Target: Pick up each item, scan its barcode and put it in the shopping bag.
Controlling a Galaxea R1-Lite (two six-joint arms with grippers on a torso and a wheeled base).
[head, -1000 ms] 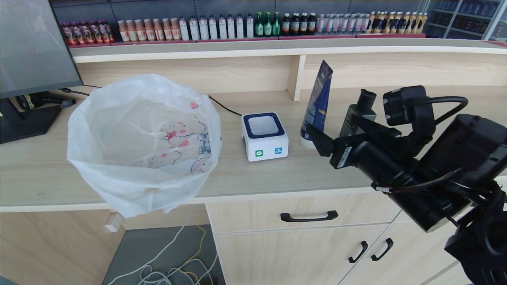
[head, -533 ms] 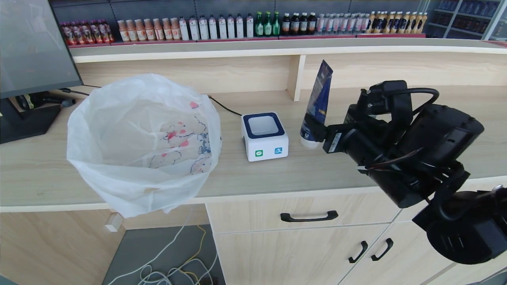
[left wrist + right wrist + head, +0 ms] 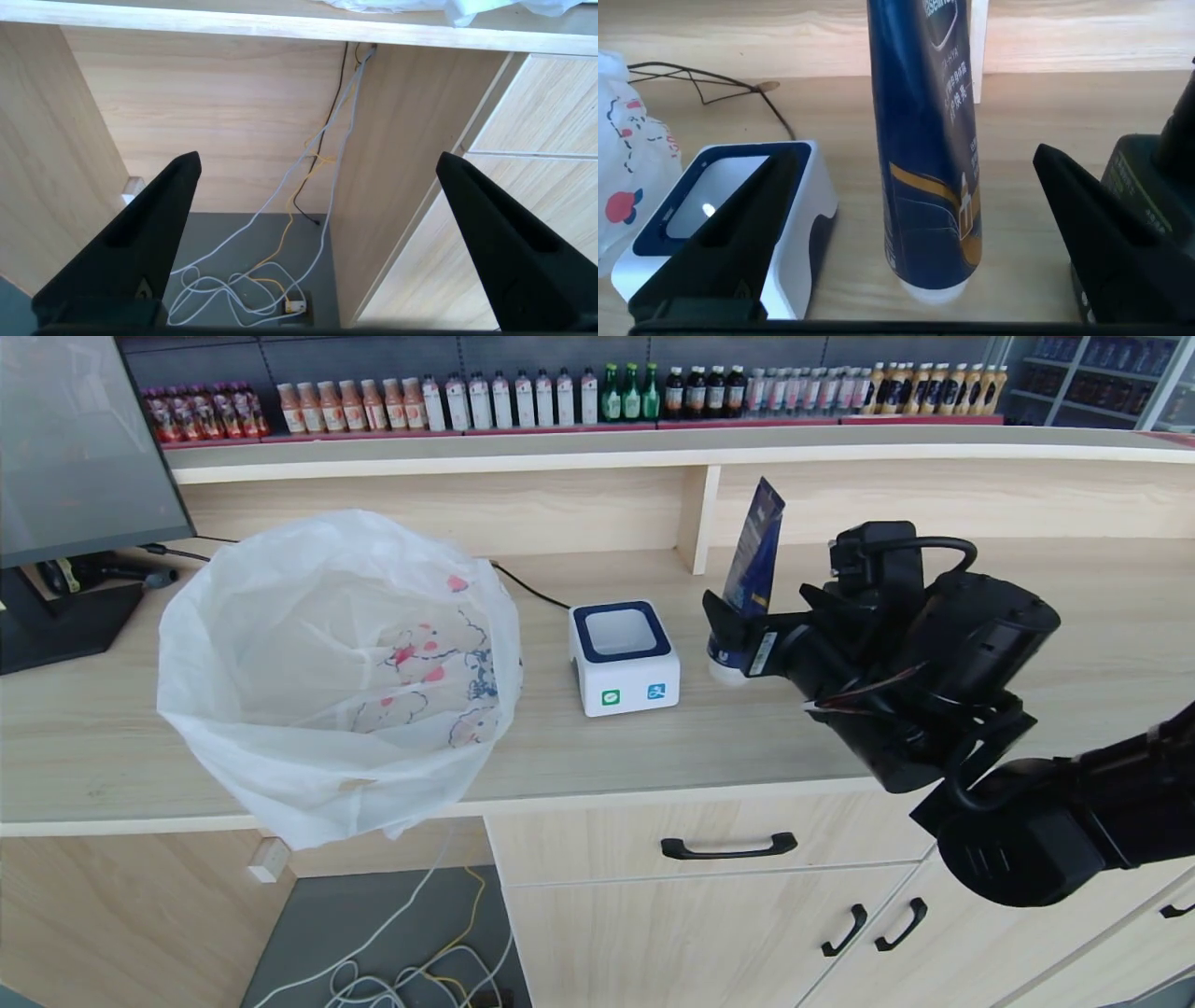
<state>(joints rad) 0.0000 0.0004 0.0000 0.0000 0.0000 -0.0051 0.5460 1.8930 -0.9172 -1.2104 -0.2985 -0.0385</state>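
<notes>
On blue tube [image 3: 929, 140]: white print and a gold band, unread; upright on its cap on counter [image 3: 747, 737], near scanner [image 3: 624, 656], between wide-spread fingers of right gripper [image 3: 915, 159], touching neither; left gripper [image 3: 320, 159] also wide open, holding nothing, below counter edge; shopping bag [image 3: 336, 672] well apart.

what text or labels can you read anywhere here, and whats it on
Nothing reads clearly enough to quote.
blue tube: white print down its side, blurred and cut off.
scanner: two small square signs, green and blue, no words.
dark bottle: label print too small.
shelf bottles: labels too small.
shopping bag: cartoon pattern, no words legible.
</notes>
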